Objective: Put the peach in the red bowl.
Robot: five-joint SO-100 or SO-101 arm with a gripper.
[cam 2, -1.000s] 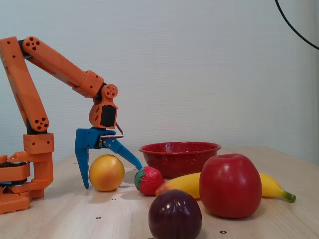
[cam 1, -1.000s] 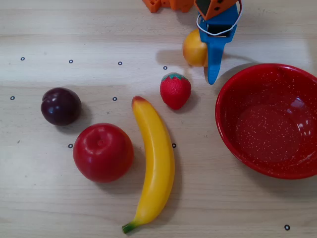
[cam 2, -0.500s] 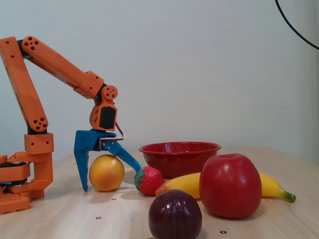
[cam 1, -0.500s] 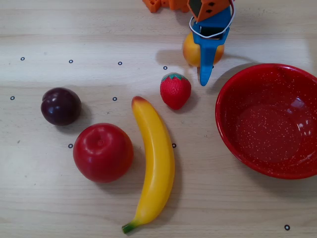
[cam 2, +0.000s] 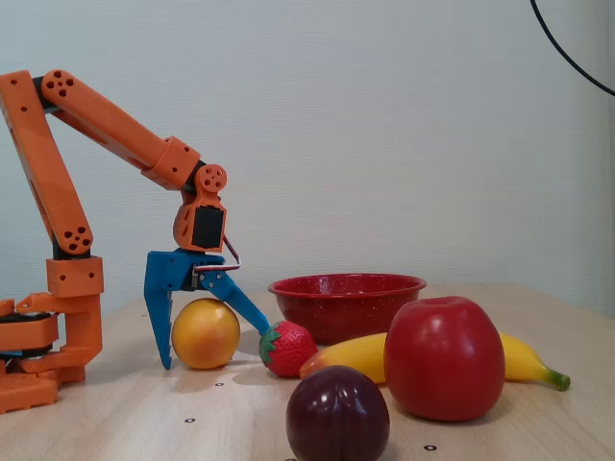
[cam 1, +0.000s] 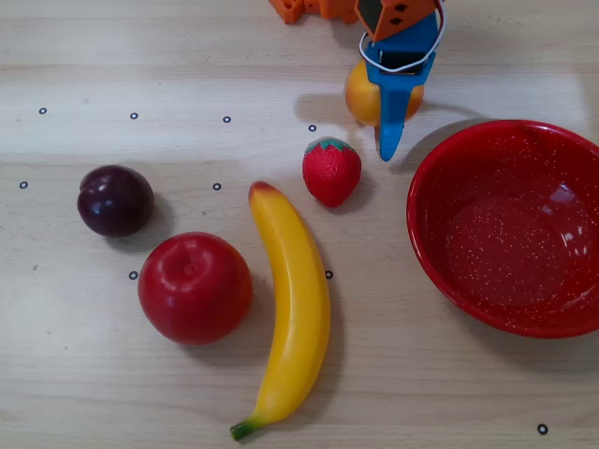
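Note:
The peach [cam 1: 360, 94] [cam 2: 204, 333] rests on the table at the back, just left of the red bowl [cam 1: 505, 224] [cam 2: 346, 303] in the overhead view. My blue gripper [cam 1: 388, 108] [cam 2: 213, 348] is open and straddles it. In the fixed view one finger [cam 2: 157, 317] stands upright against the peach's left side. The other finger [cam 2: 242, 307] slants down over its top right toward the strawberry. From overhead, that slanted finger [cam 1: 390, 117] covers the peach's right half. The bowl holds nothing.
A strawberry [cam 1: 331, 170] lies close in front of the peach. A banana [cam 1: 292, 309], a red apple [cam 1: 194, 286] and a dark plum [cam 1: 115, 199] lie further left and forward. The orange arm base [cam 2: 38, 336] stands at the back edge.
In the overhead view the gripper has swung left from beside the peach to over it, so the peach now sits between the fingers. The peach and the other fruit have not moved.

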